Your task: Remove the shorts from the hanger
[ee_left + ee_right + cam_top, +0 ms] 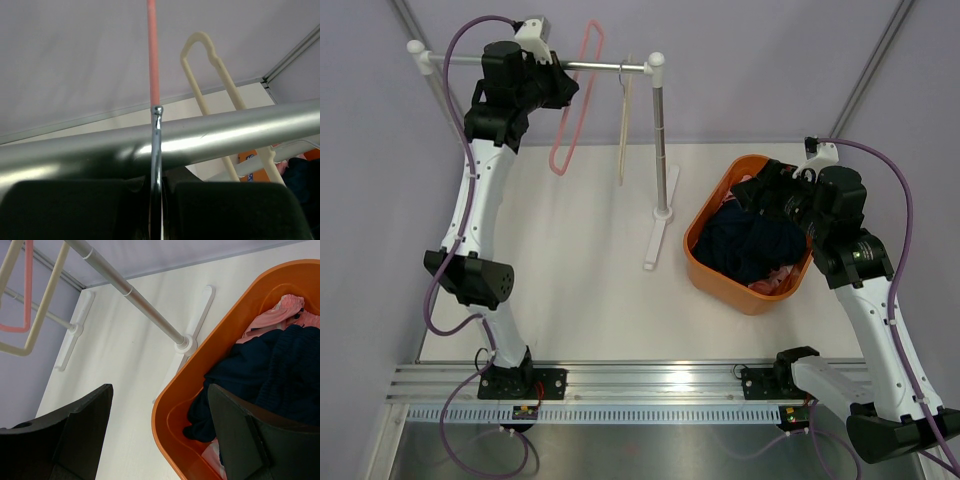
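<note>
No text, label, brand, number or sign can be read in any view.

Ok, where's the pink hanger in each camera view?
Top external: pink hanger hangs on the rail, upper left of centre.
Left wrist: its pink stem rises at centre, above the rail.
Right wrist: top-left corner, beside the cream hanger.
Shared landmark: the rail.

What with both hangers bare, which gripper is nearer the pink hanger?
Left. The left gripper is up at the rail, jaws shut on the pink hanger at its metal hook. The right gripper hangs open above the basket, well to the right of the rail.
</note>
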Controlling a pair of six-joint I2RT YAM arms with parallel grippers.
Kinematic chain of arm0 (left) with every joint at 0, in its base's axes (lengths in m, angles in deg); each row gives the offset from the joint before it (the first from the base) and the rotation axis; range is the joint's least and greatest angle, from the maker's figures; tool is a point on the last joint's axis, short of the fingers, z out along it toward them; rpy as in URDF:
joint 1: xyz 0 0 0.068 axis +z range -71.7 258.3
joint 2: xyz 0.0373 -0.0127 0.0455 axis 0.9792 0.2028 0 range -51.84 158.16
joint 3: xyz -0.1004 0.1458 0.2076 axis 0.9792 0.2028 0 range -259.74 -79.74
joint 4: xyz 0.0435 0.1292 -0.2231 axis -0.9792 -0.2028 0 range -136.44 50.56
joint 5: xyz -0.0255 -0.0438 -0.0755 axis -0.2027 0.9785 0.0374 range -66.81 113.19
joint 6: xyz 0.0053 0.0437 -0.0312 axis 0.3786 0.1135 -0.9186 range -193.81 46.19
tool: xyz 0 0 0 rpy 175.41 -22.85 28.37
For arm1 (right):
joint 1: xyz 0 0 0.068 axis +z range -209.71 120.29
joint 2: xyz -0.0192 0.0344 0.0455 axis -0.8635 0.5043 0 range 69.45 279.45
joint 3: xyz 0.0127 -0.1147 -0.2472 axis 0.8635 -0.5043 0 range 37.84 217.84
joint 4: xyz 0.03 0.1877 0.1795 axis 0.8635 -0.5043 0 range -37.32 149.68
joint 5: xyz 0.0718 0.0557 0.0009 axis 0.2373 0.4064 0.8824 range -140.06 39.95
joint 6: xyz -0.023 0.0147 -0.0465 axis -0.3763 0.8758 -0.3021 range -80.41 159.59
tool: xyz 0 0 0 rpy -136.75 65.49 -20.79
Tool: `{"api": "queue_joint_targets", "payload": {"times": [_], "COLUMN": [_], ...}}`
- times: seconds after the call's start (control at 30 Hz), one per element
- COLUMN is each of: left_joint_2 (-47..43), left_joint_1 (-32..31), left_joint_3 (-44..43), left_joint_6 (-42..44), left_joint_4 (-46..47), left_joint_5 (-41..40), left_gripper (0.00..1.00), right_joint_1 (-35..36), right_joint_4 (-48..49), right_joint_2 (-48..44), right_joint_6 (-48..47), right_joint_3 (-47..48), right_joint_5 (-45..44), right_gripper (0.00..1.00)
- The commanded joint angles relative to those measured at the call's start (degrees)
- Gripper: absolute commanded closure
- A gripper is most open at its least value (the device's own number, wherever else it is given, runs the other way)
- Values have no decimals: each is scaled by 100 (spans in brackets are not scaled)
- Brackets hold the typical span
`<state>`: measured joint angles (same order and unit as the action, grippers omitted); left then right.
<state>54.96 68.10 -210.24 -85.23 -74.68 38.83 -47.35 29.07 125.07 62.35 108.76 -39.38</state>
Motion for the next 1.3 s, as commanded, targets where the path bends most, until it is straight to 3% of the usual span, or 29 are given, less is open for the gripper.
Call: {"api": "queue_joint_targets", "payload": {"times": [0.0,0.47,1.1,1.27], "left_joint_2": [60,157,-449,-924], "left_joint_1": [-17,-70,-167,-228], "left_joint_3": [-283,-239,393,850], "left_joint_6": [70,131,237,333], "left_joint_4": [492,387,642,729], "left_joint_5": [-237,-281,-474,-877], "left_gripper": [100,89,75,58], "right_joint_1": [-14,-14,-14,-14], "right_joint_4": [196,205,196,196], "right_joint_2": [-24,2,2,2], "right_joint_6": [-9,0,9,0], "right_joint_3": [36,36,-16,-25], "right_joint_5": [136,180,224,198], "right_gripper": [15,15,15,15]}}
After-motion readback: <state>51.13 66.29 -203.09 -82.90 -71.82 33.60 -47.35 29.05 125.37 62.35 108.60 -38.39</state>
